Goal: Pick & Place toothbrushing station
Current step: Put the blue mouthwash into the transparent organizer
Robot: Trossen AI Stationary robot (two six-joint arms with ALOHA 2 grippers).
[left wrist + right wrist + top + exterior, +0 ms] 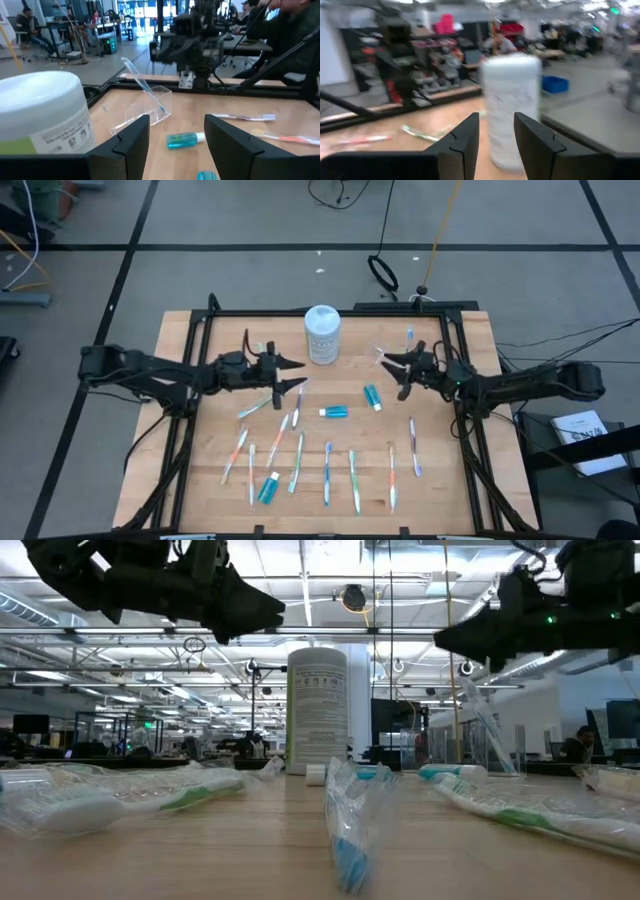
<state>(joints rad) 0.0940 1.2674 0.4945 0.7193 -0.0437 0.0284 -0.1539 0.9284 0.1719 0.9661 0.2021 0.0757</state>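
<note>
A small clear cup [384, 353] stands at the far right of the wooden table, with one toothbrush leaning in it [145, 90]. Several toothbrushes [298, 462] lie flat in wrappers across the table's near half. Teal toothpaste tubes lie at the middle [335, 412], right of middle [372, 396] and near the front [268, 488]. My left gripper [296, 374] is open and empty, held above the table left of the middle and pointing right. My right gripper [396, 374] is open and empty, just on the near side of the cup and pointing left.
A tall white canister [322, 335] stands upright at the far middle, between the two grippers and a little behind them. A dark frame [330, 311] edges the wooden table. People and desks show in the room beyond.
</note>
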